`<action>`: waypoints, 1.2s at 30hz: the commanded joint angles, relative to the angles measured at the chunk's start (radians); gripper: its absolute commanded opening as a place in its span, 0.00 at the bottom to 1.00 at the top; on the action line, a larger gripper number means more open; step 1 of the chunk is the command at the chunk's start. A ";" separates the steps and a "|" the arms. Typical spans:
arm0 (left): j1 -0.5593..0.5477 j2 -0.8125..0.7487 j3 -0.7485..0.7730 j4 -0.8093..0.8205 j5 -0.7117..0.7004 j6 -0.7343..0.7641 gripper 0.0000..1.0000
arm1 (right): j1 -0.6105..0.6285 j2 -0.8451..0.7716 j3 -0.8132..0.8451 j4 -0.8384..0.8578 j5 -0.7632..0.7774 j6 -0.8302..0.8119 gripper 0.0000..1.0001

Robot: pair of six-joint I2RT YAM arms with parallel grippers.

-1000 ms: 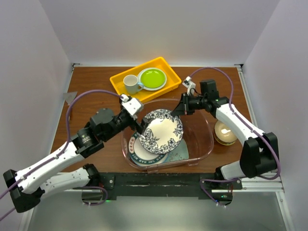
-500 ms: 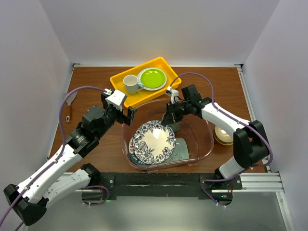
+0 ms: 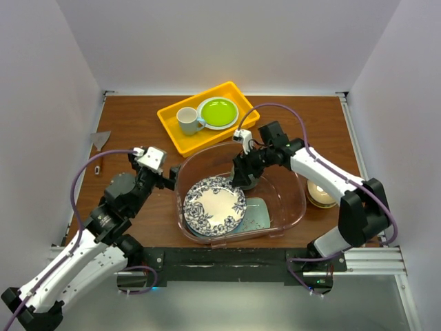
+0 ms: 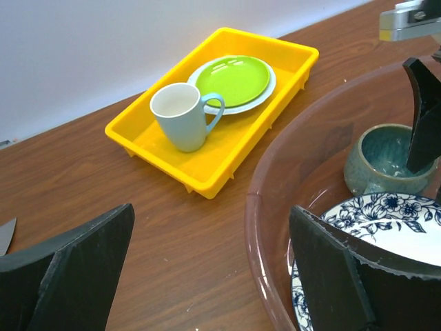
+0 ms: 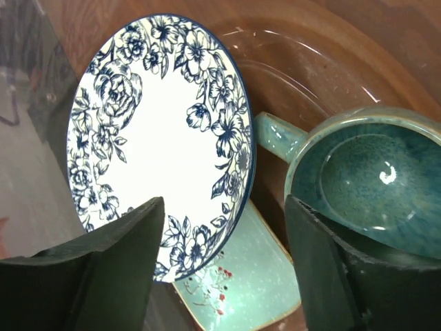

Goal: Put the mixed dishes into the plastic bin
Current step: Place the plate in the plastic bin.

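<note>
**Plate down in the bin, right fingers close to the mug**

At 9 o'clock of the plastic bin (image 3: 185, 167), my left gripper (image 3: 167, 181) hovers just outside the wall, jaws spread wide and holding nothing. Inside the bin, the blue-floral plate (image 3: 214, 205) lies flat on top of the stack, overlapping the mint-green tray (image 3: 260, 215) beneath it. At 1 o'clock of that plate sits the dark teal mug (image 5: 365, 179), upright, handle towards the plate. My right gripper (image 5: 224, 207) hangs low over both with its jaws apart, gripping nothing, one finger right over the mug's rim. The tan bowl (image 3: 322, 189) waits on the table at 3 o'clock, outside the bin.

My worry is the exit. If I pull the right arm out sideways instead of lifting it, that finger could catch the rim or handle and tip the mug onto the plate. A nudge to the plate's edge might also slide it off the stack.
</note>
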 commanded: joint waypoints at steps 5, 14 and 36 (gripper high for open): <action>0.006 -0.012 -0.013 0.044 -0.018 -0.002 1.00 | -0.007 -0.175 0.043 -0.116 0.103 -0.263 0.96; 0.007 -0.004 -0.013 0.046 0.008 -0.002 1.00 | -0.211 -0.393 -0.004 -0.124 0.006 -0.323 0.99; 0.006 0.005 -0.015 0.046 0.021 0.000 1.00 | -0.469 -0.689 -0.190 -0.009 -0.001 -0.280 0.99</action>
